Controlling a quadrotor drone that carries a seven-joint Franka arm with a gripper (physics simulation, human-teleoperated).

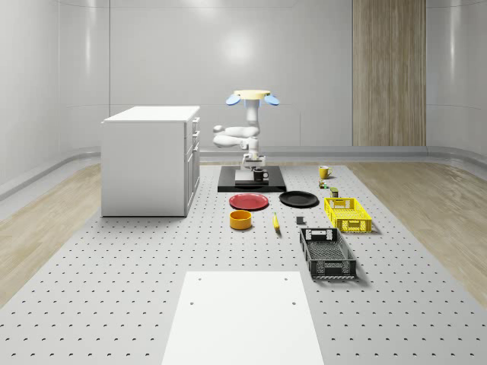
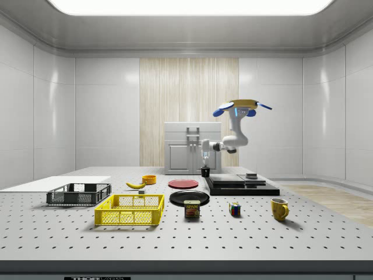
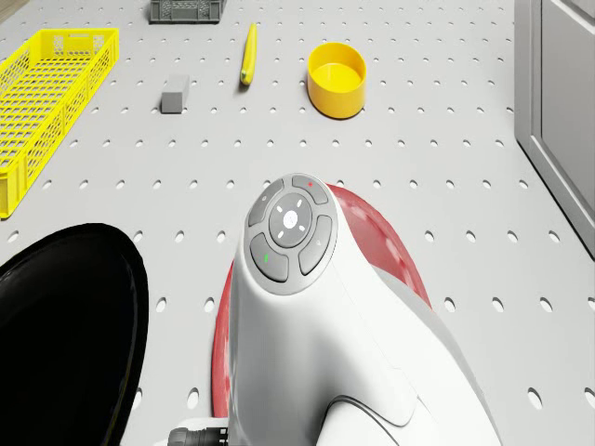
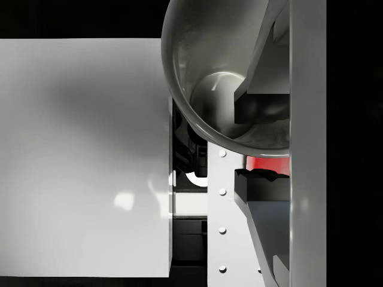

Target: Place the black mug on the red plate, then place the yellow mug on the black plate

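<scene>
The drone (image 1: 253, 97) hovers above the black platform (image 1: 228, 185), its arm bent downward. My gripper (image 1: 253, 169) (image 2: 205, 164) is open around the rim of the black mug (image 1: 261, 176) (image 2: 205, 172), at the platform's edge nearest the plates. In the wrist view one finger (image 4: 260, 107) is inside the mug (image 4: 203, 72) and the other finger (image 4: 260, 182) is outside. A strip of the red plate (image 4: 266, 162) shows between them. The red plate (image 1: 249, 201) (image 3: 386, 246) lies on the table beside the black plate (image 1: 298, 199) (image 3: 65, 325). The yellow mug (image 1: 324, 172) (image 2: 279, 209) stands further off.
A white cabinet (image 1: 151, 160) stands at the whole-scene view's left. In front of the plates are a yellow bowl (image 1: 241, 220), a banana (image 1: 275, 222), a yellow crate (image 1: 348, 214) and a black crate (image 1: 327, 252). A white sheet (image 1: 243, 315) lies near the front edge.
</scene>
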